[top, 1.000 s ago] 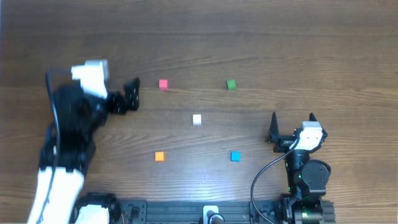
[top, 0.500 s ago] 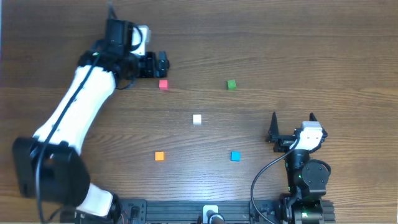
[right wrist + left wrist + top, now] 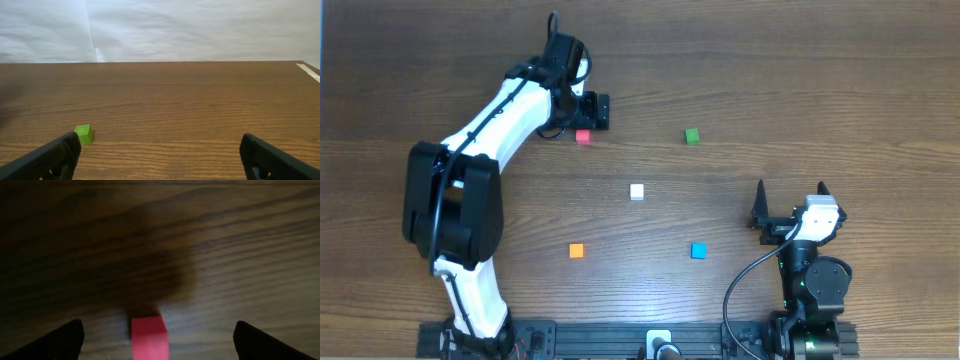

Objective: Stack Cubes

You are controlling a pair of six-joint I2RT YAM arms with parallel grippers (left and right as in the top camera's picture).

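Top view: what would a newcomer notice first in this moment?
The left arm stretches far up the table, its left gripper at the pink cube, jaws open on either side of it in the left wrist view. Four more cubes lie apart, unstacked: green cube, white cube, orange cube, blue cube.

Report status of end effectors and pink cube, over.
Left end effector open over pink cube, not gripped. Right end effector open, near its base. Nothing stacked. Nothing in the way.
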